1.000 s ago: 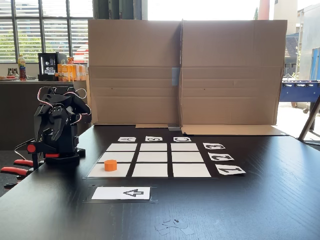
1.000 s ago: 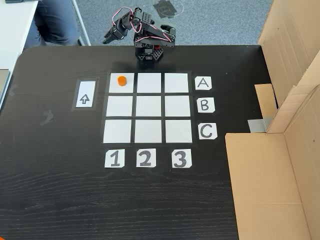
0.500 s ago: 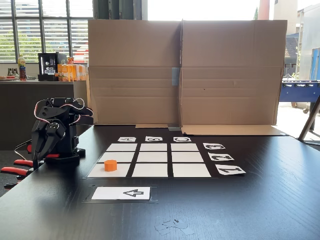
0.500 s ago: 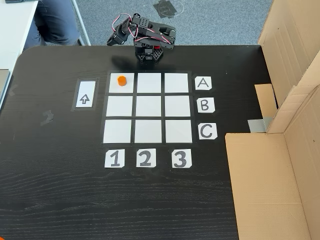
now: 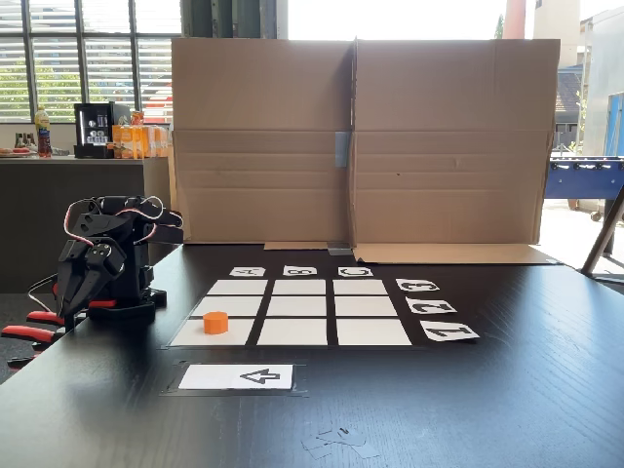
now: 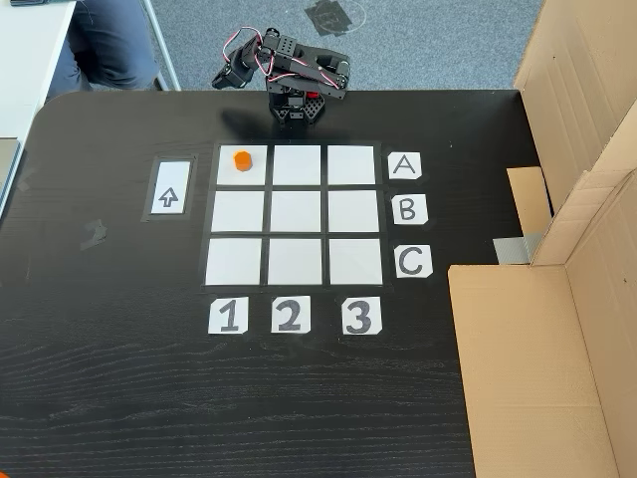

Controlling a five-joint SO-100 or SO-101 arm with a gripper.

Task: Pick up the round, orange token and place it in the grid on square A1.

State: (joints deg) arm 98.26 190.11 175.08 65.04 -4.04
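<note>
The round, orange token (image 6: 242, 159) stands upright on square A1 (image 6: 242, 174), the corner rectangle of the grid (image 6: 295, 261) where the row labelled A meets the column labelled 1 in the fixed view from above. The token sits in the upper half of that square, apart from all four of its edges. In the low fixed view, the token (image 5: 215, 322) appears on the near-left rectangle of the grid (image 5: 367, 306). The arm is folded over its base at the table edge, just beyond the grid's A row. The gripper (image 6: 221, 79) points away from the grid, past the table edge, and holds nothing. In the low fixed view the gripper (image 5: 73, 298) hangs downward beside the base, well apart from the token. Its opening cannot be determined in either view. The arrow card (image 6: 168, 189) lies flat beside column 1. A cardboard screen (image 5: 356, 141) stands along the far side of the black table (image 6: 119, 398).
</note>
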